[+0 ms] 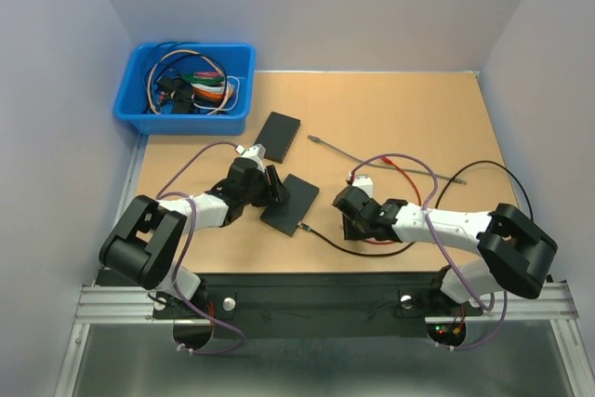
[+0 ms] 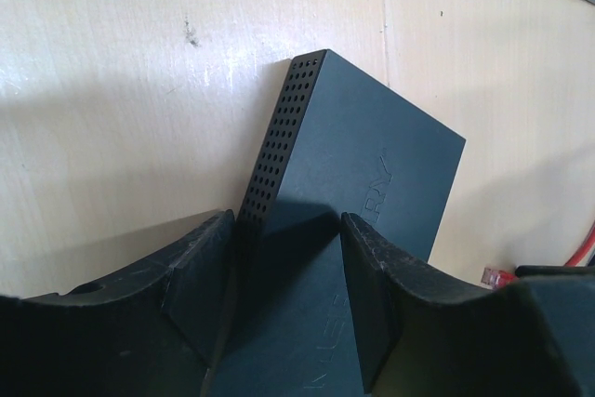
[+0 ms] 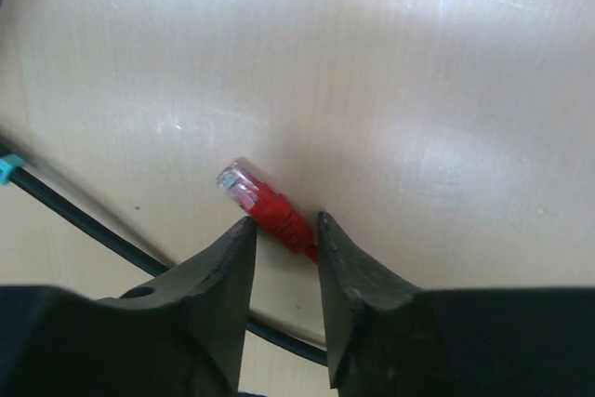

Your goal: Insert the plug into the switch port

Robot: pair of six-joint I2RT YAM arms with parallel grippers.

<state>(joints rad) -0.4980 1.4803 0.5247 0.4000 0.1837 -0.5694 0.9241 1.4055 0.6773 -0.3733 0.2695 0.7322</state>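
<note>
On the pale wooden worktop point(image 1: 418, 109), left of centre, the left end effector point(image 2: 288, 220) sits about half open astride the near end of the black rectangular network switch point(image 2: 363, 165). One finger is against the perforated side wall and the other overlaps the top face. It is not yet gripping the box. The red plastic plug point(image 3: 263, 202), clear-tipped, lies flat on the worktop, apart from the switch. The right end effector point(image 3: 284, 225) is closing around its boot, not yet clamped on it.

Red plug point(image 3: 265, 204) lies near black switch point(image 2: 353, 192).
</note>
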